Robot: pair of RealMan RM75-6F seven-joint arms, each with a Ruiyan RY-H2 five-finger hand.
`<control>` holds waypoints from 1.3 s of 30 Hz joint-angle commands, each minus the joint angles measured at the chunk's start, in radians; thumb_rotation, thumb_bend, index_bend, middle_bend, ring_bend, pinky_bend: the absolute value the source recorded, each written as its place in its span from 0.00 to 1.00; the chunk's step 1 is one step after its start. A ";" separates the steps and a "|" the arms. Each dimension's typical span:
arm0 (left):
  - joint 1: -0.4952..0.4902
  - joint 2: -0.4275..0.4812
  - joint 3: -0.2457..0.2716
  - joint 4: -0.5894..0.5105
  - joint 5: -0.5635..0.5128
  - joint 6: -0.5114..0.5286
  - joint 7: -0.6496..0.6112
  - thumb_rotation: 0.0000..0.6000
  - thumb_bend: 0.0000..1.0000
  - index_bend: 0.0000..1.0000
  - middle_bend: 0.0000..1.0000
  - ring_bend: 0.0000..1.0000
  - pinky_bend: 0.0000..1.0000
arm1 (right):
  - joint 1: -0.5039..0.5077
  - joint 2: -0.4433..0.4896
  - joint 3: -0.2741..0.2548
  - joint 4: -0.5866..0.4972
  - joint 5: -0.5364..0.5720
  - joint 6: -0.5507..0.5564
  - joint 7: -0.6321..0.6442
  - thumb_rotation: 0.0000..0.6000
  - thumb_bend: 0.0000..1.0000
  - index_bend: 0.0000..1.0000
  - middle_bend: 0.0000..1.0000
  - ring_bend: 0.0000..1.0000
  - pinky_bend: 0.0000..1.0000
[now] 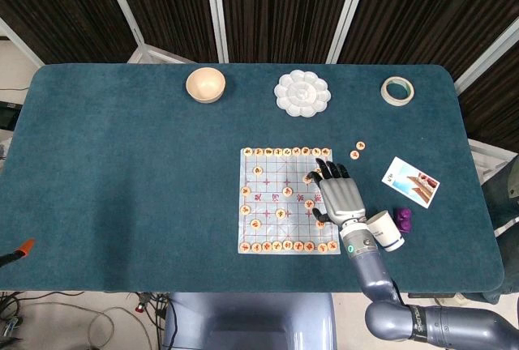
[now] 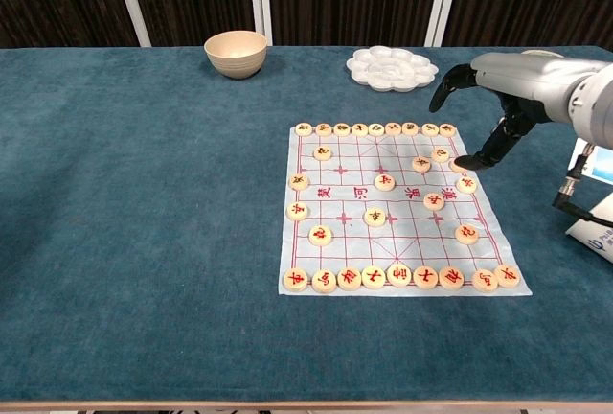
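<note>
Right hand hovers over right side of chess board, fingers spread, holding nothing, thumb tip just above chess pieces at right edge. Paper cup lies right of wrist on tabletop. Left hand out of sight.

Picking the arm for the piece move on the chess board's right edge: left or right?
Right. The right hand hovers open over the board's right columns, fingertips beside the pieces there. The left hand shows in neither view.
</note>
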 commanded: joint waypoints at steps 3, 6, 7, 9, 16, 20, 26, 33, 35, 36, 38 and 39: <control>0.000 0.001 -0.003 0.001 -0.005 0.000 -0.003 1.00 0.00 0.05 0.00 0.00 0.00 | 0.014 -0.004 -0.001 0.027 0.025 0.011 0.001 1.00 0.38 0.25 0.00 0.00 0.09; -0.001 0.000 -0.001 0.001 -0.004 -0.002 0.001 1.00 0.00 0.05 0.00 0.00 0.00 | 0.017 -0.004 -0.014 0.047 0.033 0.008 0.001 1.00 0.38 0.26 0.00 0.00 0.09; -0.001 0.000 -0.001 0.001 -0.004 -0.003 0.001 1.00 0.00 0.05 0.00 0.00 0.00 | 0.019 -0.006 -0.018 0.057 0.036 0.006 0.000 1.00 0.38 0.27 0.00 0.00 0.09; -0.001 0.000 0.000 0.000 -0.004 -0.003 0.002 1.00 0.00 0.05 0.00 0.00 0.00 | 0.021 -0.011 -0.022 0.075 0.040 0.003 0.004 1.00 0.38 0.28 0.00 0.00 0.09; 0.000 0.001 0.001 -0.001 -0.003 -0.001 0.002 1.00 0.00 0.05 0.00 0.00 0.00 | 0.027 -0.057 -0.038 0.139 0.039 -0.009 0.036 1.00 0.38 0.30 0.00 0.00 0.09; 0.001 0.003 -0.001 -0.001 -0.004 0.001 -0.002 1.00 0.00 0.05 0.00 0.00 0.00 | 0.032 -0.085 -0.041 0.170 0.038 -0.009 0.045 1.00 0.38 0.31 0.00 0.00 0.09; -0.001 0.004 -0.003 0.001 -0.010 -0.004 -0.006 1.00 0.00 0.05 0.00 0.00 0.00 | 0.043 -0.119 -0.050 0.208 0.040 -0.002 0.033 1.00 0.38 0.32 0.00 0.00 0.09; -0.001 0.004 -0.004 0.001 -0.013 -0.005 -0.006 1.00 0.00 0.05 0.00 0.00 0.00 | 0.055 -0.157 -0.049 0.253 0.051 -0.002 0.022 1.00 0.38 0.36 0.00 0.00 0.09; -0.001 0.004 -0.004 0.002 -0.013 -0.005 -0.006 1.00 0.00 0.05 0.00 0.00 0.00 | 0.056 -0.167 -0.051 0.267 0.054 -0.003 0.021 1.00 0.38 0.37 0.00 0.00 0.09; -0.001 0.004 -0.004 0.002 -0.013 -0.005 -0.006 1.00 0.00 0.05 0.00 0.00 0.00 | 0.056 -0.172 -0.052 0.273 0.054 -0.004 0.021 1.00 0.38 0.37 0.00 0.00 0.09; -0.002 0.005 -0.004 0.002 -0.014 -0.006 -0.005 1.00 0.00 0.05 0.00 0.00 0.00 | 0.056 -0.180 -0.055 0.282 0.054 -0.005 0.020 1.00 0.38 0.38 0.00 0.00 0.09; -0.002 0.004 -0.004 0.003 -0.014 -0.006 -0.005 1.00 0.00 0.05 0.00 0.00 0.00 | 0.056 -0.183 -0.056 0.286 0.053 -0.005 0.021 1.00 0.38 0.38 0.00 0.00 0.09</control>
